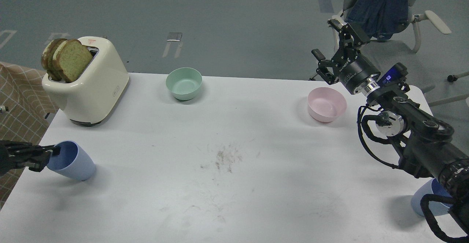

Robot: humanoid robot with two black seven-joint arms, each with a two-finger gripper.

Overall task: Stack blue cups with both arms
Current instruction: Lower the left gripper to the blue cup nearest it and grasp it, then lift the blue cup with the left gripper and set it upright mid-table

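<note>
White scuffed table (227, 184) before grey floor (220, 15); left fingers (49, 155) clamp a blue cup's (75, 162) rim, right fingers (331, 58) apart.

Even, diffuse overhead light falls on the white table (234, 184), with no glare. Soft shadows sit close beside the toaster (88, 83), the mint-green bowl (184, 83) and the pink bowl (326, 103). Focus is sharp around the toaster; the whole picture looks slightly dim with a cool grey-blue cast.

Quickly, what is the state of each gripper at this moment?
Left gripper: closed on the rim of the left blue cup.
Right gripper: open, holding nothing, raised behind the pink bowl.
</note>
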